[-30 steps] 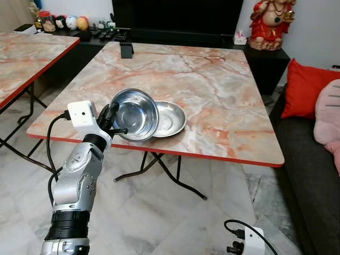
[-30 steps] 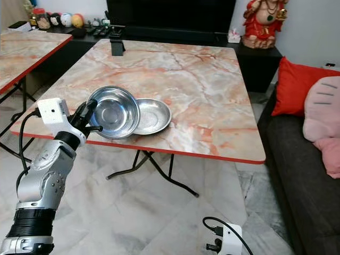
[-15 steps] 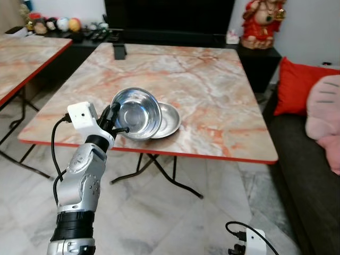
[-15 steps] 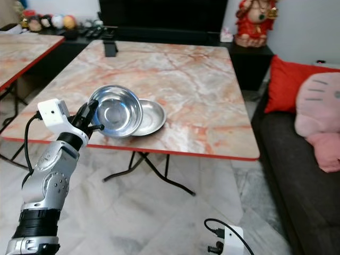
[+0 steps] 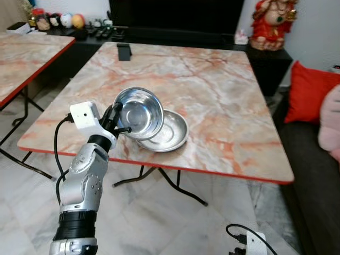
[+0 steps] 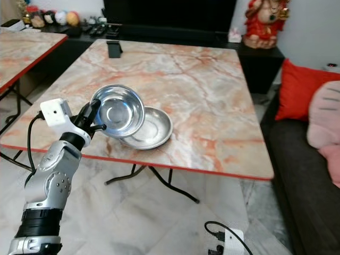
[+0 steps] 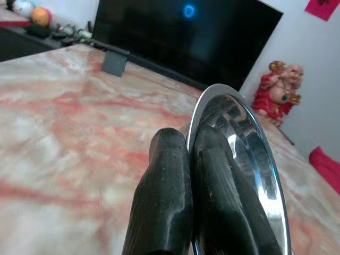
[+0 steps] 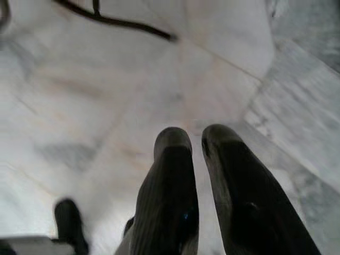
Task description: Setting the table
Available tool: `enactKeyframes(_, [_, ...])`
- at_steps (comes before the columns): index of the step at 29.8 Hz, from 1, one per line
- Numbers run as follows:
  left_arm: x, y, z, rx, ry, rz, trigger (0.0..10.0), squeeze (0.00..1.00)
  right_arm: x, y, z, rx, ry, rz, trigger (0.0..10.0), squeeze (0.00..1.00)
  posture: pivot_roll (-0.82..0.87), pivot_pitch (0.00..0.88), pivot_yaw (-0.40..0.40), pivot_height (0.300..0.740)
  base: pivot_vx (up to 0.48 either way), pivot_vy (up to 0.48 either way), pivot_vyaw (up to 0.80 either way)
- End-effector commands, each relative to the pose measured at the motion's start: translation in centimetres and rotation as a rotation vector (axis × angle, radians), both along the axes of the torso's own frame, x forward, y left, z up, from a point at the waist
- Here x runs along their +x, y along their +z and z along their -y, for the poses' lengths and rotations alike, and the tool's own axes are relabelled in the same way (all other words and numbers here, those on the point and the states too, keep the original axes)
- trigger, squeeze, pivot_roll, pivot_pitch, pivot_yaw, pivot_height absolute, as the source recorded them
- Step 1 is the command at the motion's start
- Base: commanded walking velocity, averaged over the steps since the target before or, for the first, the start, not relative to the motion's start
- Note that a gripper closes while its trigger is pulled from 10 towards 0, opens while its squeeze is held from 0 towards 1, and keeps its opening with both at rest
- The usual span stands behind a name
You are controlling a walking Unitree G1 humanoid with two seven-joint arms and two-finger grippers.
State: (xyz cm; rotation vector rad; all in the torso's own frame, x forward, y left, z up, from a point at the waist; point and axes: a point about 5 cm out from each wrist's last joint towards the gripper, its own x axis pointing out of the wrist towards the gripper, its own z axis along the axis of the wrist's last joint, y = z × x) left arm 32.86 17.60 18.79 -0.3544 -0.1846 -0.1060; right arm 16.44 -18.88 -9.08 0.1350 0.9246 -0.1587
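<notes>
Head views: marble-look surface [image 5: 212, 90] w/ red edge fills the middle; a second, similar surface [image 5: 26, 58] sits at 9–10 o'clock.

Left gripper [image 5: 118, 120] is raised at the near edge of the main surface, at approx. 8 o'clock from its centre. Its jaws are clamped on the rim of a steel bowl [image 5: 140, 112], one black finger inside the rim, one outside; left wrist view shows the fingers [image 7: 164, 207] pinching the thin bright edge, no gap. The bowl [image 7: 241, 154] is tilted on its side, open face turned toward the head camera, rim at 12 o'clock clear of the surface. Its lower part overlaps a steel plate [image 5: 169, 133] that lies flat on the surface just at 4 o'clock of the bowl; can't tell if bowl touches plate.

At 12 o'clock, far edge: small dark stand [image 5: 124, 51]. Behind it a black TV [image 7: 186, 37] on a low cabinet; red laughing-Buddha figure [image 5: 271, 24] at 1 o'clock. Small round figurines [image 5: 56, 20] at 11 o'clock. Red cushion [image 5: 311, 95] and pink cushion [image 5: 329, 122] on a dark sofa at 3 o'clock.

Right gripper [image 8: 194, 139] hangs low at 5 o'clock over pale marble floor [image 8: 79, 79]; jaws nearly together, a slim gap between the tips, nothing held. Black table leg rests on the floor beyond it.
</notes>
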Motion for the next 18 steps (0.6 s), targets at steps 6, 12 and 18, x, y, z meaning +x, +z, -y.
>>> enactKeyframes(6, [0.2,0.8,1.5,-0.016,-0.057,0.028,10.0,0.00,0.2,0.0,-0.2,-0.010,-0.007,0.001,10.0,0.00,0.03,0.000,-0.031,0.740,0.321,0.000,0.00])
enactKeyframes(12, [0.4,0.9,1.2,-0.043,-0.065,0.016,10.0,0.00,0.1,-0.1,-1.7,0.008,-0.004,0.001,10.0,0.00,0.03,0.000,-0.030,0.740,0.000,0.000,-0.29])
enactKeyframes(18, [0.3,0.8,1.3,-0.086,-0.146,-0.017,10.0,0.00,0.0,-0.2,-1.9,0.000,0.005,0.003,10.0,0.00,0.03,0.000,-0.032,0.740,0.000,0.000,-0.21])
